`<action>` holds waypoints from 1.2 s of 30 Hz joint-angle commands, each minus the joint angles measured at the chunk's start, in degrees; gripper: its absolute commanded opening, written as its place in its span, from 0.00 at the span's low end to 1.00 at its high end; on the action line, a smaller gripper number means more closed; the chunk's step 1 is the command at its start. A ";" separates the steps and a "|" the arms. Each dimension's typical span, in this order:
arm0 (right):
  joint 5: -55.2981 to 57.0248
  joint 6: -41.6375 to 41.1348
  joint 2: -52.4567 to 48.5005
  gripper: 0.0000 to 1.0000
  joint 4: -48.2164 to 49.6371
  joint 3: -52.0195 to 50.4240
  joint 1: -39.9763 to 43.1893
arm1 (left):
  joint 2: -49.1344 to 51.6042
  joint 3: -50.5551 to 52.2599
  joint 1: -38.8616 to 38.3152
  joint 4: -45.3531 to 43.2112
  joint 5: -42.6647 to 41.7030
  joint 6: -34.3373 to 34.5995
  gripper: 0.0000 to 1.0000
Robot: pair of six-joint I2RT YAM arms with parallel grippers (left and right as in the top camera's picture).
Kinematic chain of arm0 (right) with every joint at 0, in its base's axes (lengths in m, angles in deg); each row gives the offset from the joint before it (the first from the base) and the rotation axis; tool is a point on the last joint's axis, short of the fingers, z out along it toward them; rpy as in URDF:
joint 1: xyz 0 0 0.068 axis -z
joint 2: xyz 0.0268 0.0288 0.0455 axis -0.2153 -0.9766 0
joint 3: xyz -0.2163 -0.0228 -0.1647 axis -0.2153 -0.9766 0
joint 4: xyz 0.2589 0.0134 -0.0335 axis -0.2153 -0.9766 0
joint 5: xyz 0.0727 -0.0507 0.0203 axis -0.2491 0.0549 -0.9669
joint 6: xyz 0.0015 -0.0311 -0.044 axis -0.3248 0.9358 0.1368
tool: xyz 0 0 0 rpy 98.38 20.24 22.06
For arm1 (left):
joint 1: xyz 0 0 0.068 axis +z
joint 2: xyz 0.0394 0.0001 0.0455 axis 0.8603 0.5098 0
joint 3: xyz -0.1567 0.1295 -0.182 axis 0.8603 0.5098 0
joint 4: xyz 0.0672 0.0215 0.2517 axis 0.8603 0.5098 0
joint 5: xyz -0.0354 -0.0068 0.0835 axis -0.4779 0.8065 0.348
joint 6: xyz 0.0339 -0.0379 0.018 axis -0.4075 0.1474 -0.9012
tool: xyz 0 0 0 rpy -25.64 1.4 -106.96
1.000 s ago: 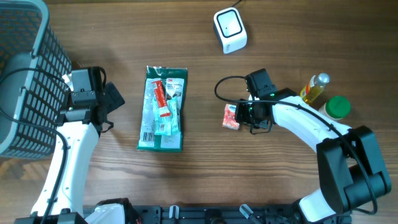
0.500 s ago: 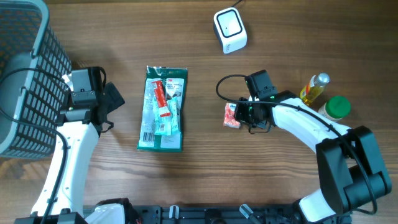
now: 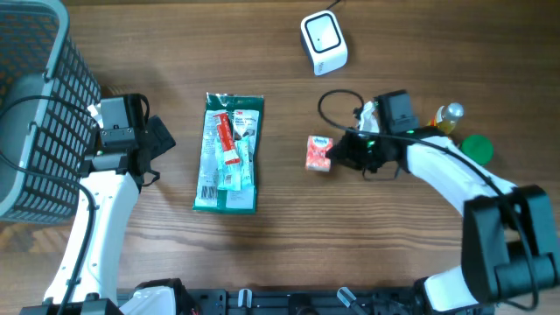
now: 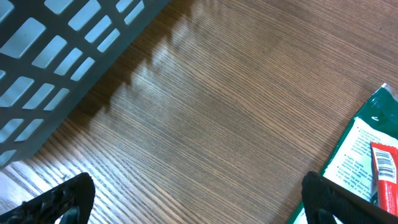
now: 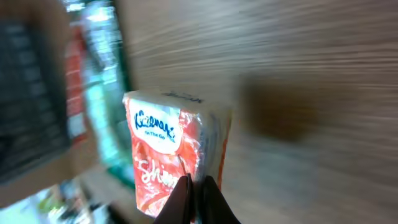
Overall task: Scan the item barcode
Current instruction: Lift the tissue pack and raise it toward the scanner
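The right gripper [image 3: 339, 156] is clamped on an edge of the Kleenex packet [image 3: 318, 152]. The packet is well apart from the scanner [image 3: 324, 42], on the robot's side, with its long axis and white-label end pointing roughly toward it. The left gripper [image 3: 163, 138] stands wide apart.

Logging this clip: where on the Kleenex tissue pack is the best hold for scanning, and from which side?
One narrow edge, approached from the right arm's side. The tissue pack is small, soft and flat-faced. The right gripper, shut on its edge, shows that a pinch there leaves the broad printed face uncovered, which probably suits the scanner.
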 commanded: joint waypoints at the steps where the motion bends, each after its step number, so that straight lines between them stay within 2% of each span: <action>1: -10.99 3.32 3.76 0.04 -0.55 -0.07 0.74 | 0.31 0.24 0.26 -0.15 0.13 -0.09 1.00; 5: -18.53 4.37 7.98 0.04 1.53 -0.07 1.22 | 0.31 0.24 0.26 -0.15 0.13 -0.09 1.00; 9: -33.79 4.24 14.03 0.04 6.01 -0.07 6.71 | 0.31 0.24 0.26 -0.15 0.13 -0.09 1.00; 14: -52.57 4.37 15.08 0.04 10.56 -0.07 12.90 | 0.31 0.24 0.26 -0.15 0.13 -0.09 1.00; 19: -52.50 3.34 15.82 0.04 10.58 -0.07 14.40 | 0.31 0.24 0.26 -0.15 0.13 -0.09 1.00; 25: -52.50 -1.84 24.68 0.04 12.41 -0.07 14.40 | 0.31 0.24 0.26 -0.15 0.13 -0.09 1.00; 32: -52.46 -21.70 34.77 0.04 33.38 -0.07 14.45 | 0.31 0.24 0.26 -0.15 0.13 -0.09 1.00; 36: -52.46 -25.88 35.95 0.04 37.55 -0.07 14.45 | 0.31 0.24 0.26 -0.15 0.13 -0.09 1.00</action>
